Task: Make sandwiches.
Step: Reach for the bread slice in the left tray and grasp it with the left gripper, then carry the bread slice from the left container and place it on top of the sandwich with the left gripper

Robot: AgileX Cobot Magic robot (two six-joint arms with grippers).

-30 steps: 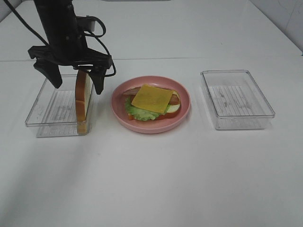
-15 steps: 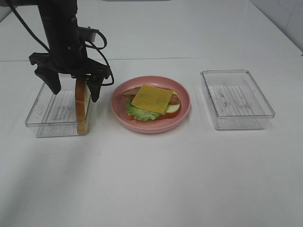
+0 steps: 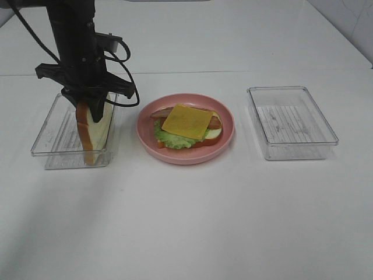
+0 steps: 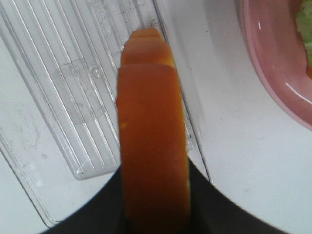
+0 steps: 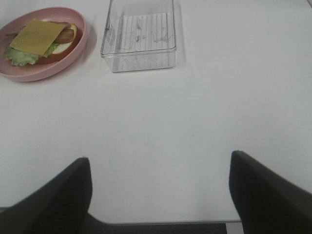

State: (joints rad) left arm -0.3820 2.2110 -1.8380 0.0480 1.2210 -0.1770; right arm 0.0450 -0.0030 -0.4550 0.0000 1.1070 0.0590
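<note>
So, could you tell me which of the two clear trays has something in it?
The left tray, beside the pink plate, holds an upright bread slice; the right tray holds nothing.

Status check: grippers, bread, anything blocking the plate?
Left gripper shut on white bread slice in left clear plastic tray. Right gripper open, empty. Round pink plate unobstructed, yellow cheese slice topmost.

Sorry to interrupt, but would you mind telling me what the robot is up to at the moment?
It is putting a toy sandwich together. The left gripper has closed on a bread slice standing on edge in the clear tray on the left. On the pink plate in the middle sits the open sandwich, with a yellow cheese slice on top and no top bread yet. The right gripper hangs open, holding nothing, away from the empty clear tray on the right.
</note>
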